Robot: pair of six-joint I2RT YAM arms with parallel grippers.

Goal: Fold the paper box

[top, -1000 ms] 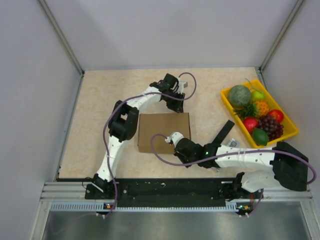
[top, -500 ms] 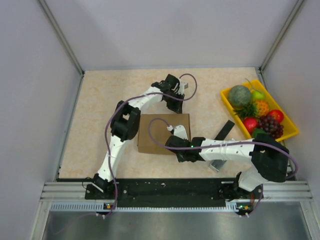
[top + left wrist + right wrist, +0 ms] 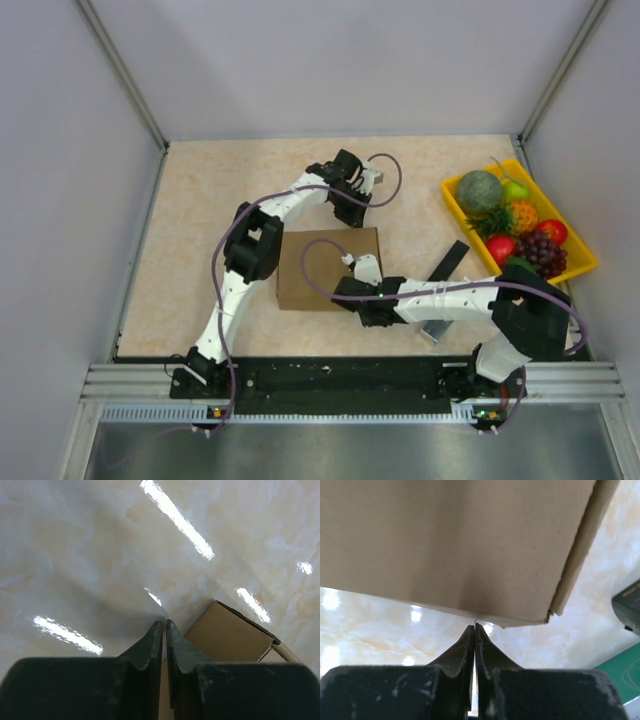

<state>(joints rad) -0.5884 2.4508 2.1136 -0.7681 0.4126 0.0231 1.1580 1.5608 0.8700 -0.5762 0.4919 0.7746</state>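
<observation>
In the view from above, the paper box [image 3: 315, 262] lay closed and flat on the table [image 3: 200, 200], a plain brown rectangle between the two arms. The left gripper [image 3: 351, 208] hung at the box's far edge, toward its right corner, and the right gripper [image 3: 352, 298] was at the box's near edge, a little left of the near right corner. A black strip [image 3: 448, 262] lay to the right of the box, and a yellow tray [image 3: 580, 264] of fruit sat farther right of it, close to the strip's far end. From the left wrist, the left gripper [image 3: 164, 624] had its fingers drawn almost together, with only a thin slit between them and nothing seen clamped there; one corner of the box [image 3: 227, 635] showed just right of the tips, with the glossy table [image 3: 75, 555] beyond. Whether the tips touched the cardboard could not be told. From the right wrist, the right gripper [image 3: 474, 626] was fully closed and held nothing, its tips right up against the lower edge of the box [image 3: 450, 540], which filled the upper part of the view. The table [image 3: 370, 615] showed below that edge, and part of a black thing [image 3: 627, 605] and a green one [image 3: 620, 672] showed to the right of the box's corner.
</observation>
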